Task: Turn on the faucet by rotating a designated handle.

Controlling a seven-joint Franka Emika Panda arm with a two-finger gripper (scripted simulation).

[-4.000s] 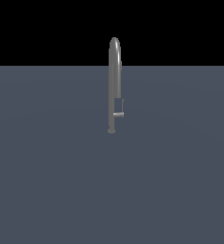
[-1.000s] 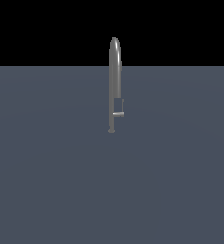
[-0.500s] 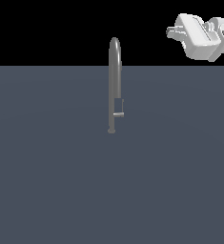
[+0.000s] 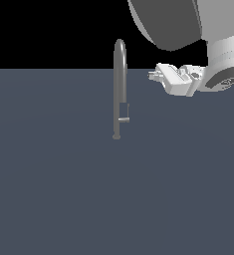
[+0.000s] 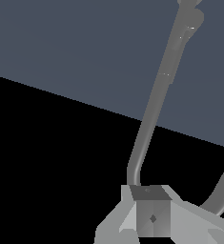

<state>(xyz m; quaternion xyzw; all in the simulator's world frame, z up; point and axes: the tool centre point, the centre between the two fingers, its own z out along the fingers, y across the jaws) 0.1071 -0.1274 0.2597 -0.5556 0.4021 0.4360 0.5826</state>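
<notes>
The faucet point(image 4: 119, 84) is a slim grey post with an arched top, standing on the dark grey floor in the exterior view. Its handle point(image 4: 124, 113) is a short stub low on the post, on the exterior view's right side. My white gripper point(image 4: 153, 75) hangs to the exterior view's right of the post, near its upper part, fingers pointing toward it and clear of it. The fingertips sit together with no gap, holding nothing. In the wrist view the faucet point(image 5: 154, 109) stretches away from the gripper point(image 5: 151, 217), its arch closest.
The big white-grey arm links point(image 4: 188, 25) fill the upper part of the exterior view's right. The flat dark grey floor point(image 4: 63, 189) spreads all around the faucet's foot, with a black background behind.
The arm came in from the upper corner on the exterior view's right and moved down and left toward the faucet. The faucet and handle have not moved.
</notes>
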